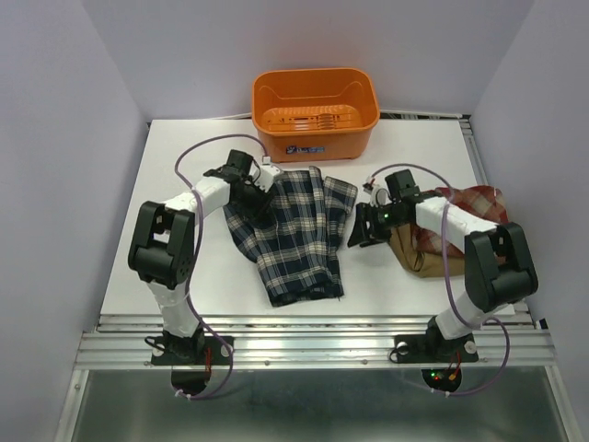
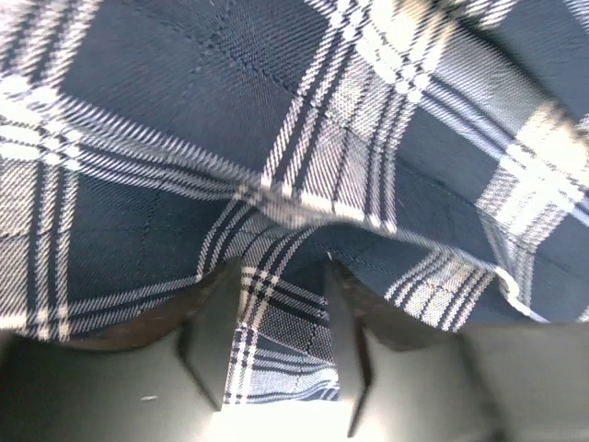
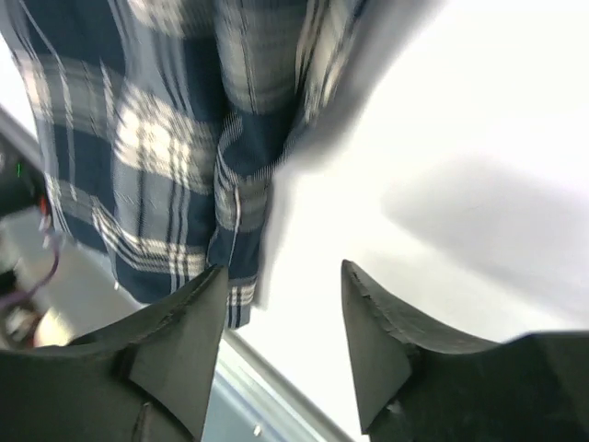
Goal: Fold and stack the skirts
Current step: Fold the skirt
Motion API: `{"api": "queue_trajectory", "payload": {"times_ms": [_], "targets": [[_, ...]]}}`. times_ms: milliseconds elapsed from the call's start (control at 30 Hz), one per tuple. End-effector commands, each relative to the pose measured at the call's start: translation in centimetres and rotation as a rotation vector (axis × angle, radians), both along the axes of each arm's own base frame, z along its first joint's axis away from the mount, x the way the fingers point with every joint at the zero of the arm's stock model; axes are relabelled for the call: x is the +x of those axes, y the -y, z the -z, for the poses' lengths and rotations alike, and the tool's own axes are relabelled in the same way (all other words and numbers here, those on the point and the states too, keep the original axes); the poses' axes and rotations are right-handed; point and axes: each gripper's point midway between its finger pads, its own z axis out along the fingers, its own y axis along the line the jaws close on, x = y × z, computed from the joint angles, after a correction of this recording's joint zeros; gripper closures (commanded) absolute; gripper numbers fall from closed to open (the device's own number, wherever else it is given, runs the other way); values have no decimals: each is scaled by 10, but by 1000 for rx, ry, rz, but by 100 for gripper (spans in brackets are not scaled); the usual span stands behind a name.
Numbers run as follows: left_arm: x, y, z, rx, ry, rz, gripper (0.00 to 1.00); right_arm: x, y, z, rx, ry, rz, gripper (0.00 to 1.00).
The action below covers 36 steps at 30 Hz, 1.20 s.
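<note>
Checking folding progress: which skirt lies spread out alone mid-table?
The navy-and-white plaid pleated skirt. The red-and-white plaid skirt and the tan skirt sit bunched together on the right side instead.

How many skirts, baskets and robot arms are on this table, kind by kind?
Skirts: 3 (navy-green-white plaid pleated skirt, red-and-white plaid skirt, plain tan skirt)
Baskets: 1 (orange plastic basket)
Robot arms: 2 (left arm, right arm)
Total: 6

Left fingers (image 2: 213, 343) pointed down, arm extended — right fingers (image 3: 179, 345) parted, elbow folded.
</note>
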Motion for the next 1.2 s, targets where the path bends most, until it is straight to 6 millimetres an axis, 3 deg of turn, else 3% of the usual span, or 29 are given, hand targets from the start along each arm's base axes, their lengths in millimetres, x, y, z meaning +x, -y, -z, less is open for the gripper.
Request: {"api": "queue_trajectory", "payload": {"times_ms": [0,67,100,167,200,233,267,300,400,433,533,667,700,733,767,833,933,1067,1167], "targets": [[10,19,-70,-129,180,100,41,71,6,-72,-32,300,62,40],[-4,24,-93,-200,212,98,37,90,-5,-91,24,331,75,39],[-4,25,-103,-225,242,88,33,112,-14,-101,56,346,108,39],[-10,25,-126,-287,293,47,28,140,-21,-92,71,348,145,39],[-13,22,-139,-304,329,26,26,155,-26,-100,94,354,174,39],[-12,23,-141,-314,331,15,25,161,-28,-90,96,336,193,39],[-13,20,-153,-330,360,-3,25,175,-33,-98,117,355,204,40],[-13,19,-159,-346,370,-24,23,187,-38,-83,129,316,228,41],[-14,12,-174,-356,409,-64,21,212,-50,-86,183,327,245,41],[-14,7,-174,-349,415,-94,21,219,-52,-72,183,298,262,41],[-25,5,-166,-364,358,-71,19,234,-61,-67,197,308,261,40],[-83,24,-144,-352,304,278,16,242,-73,-48,222,272,257,38],[-98,25,-132,-301,274,327,16,243,-74,-47,227,273,256,38],[-118,42,-123,-257,271,437,16,244,-75,-47,234,268,252,38],[-126,35,-105,-156,279,461,16,244,-76,-45,237,264,250,38],[-143,42,-86,-48,322,546,16,242,-81,-45,245,257,243,38],[-144,48,-80,-35,345,555,15,243,-82,-51,258,272,249,38],[-127,50,-78,-36,357,473,15,244,-88,-56,271,281,244,37],[-122,53,-83,-94,337,419,14,245,-95,-47,269,251,233,37]]}}
